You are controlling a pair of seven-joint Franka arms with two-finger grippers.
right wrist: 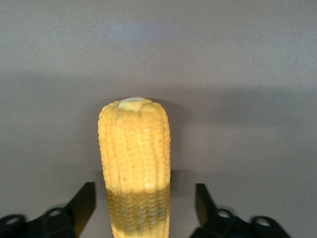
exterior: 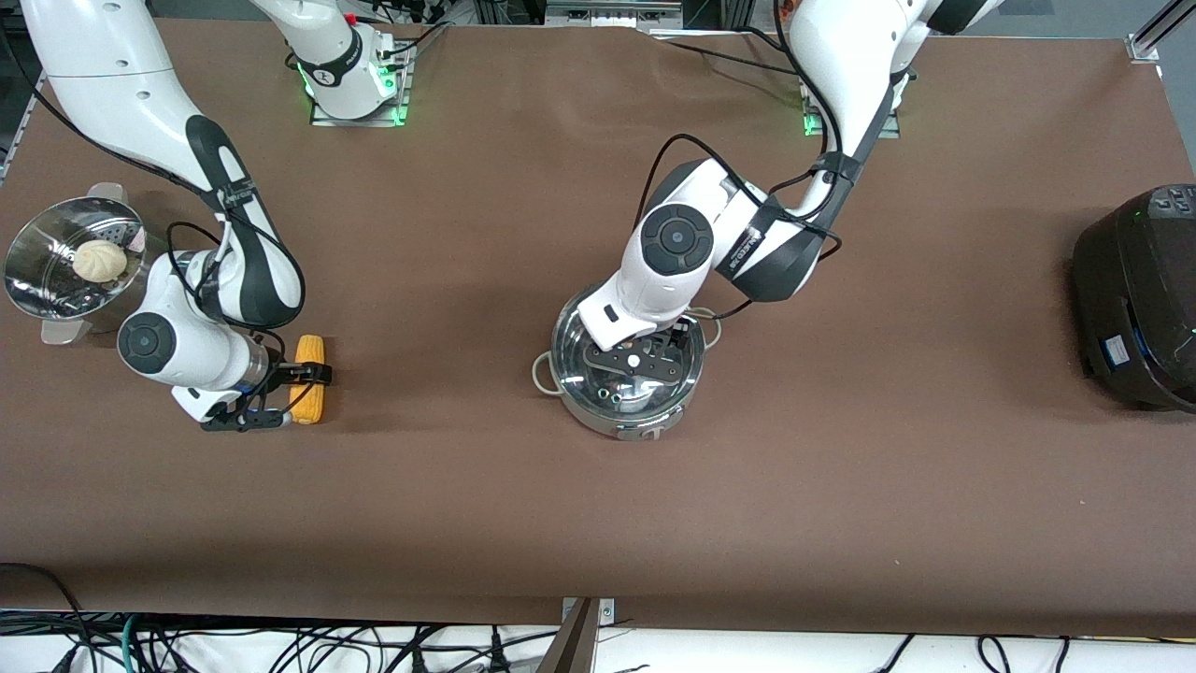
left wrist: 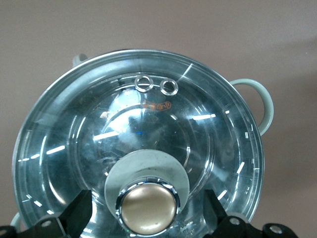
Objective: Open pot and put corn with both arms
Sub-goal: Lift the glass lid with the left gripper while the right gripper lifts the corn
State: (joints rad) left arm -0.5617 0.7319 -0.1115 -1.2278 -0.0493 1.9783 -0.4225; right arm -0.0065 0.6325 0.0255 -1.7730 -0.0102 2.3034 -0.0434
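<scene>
Covering the whole workspace, a brown table (exterior: 598, 486) is seen, with a large black cooker (exterior: 1135, 299) at the left arm's end and a steel steamer bowl (exterior: 65, 271) with a white bun (exterior: 100, 260) at the right arm's end.

The pot (exterior: 624, 374) is placed near the middle of the table, and its glass lid (left wrist: 138, 139) is not yet taken off. The left gripper (exterior: 645, 360) is positioned directly over the lid; in the left wrist view its fingers (left wrist: 74, 213) are spread wide on either side of the tan knob (left wrist: 147, 208), without touching it — nothing is held.

The corn (exterior: 310, 379) is lying on the table, well apart from the pot, toward the right arm's end and a little nearer to the front camera than the steamer bowl. Its long axis is pointed away from the right gripper (exterior: 285, 397), running between the two fingers (right wrist: 81, 206). These are also opened wide, one on each side of the cob, and no contact is visible — so the right arm is judged the nearer one for the corn.
</scene>
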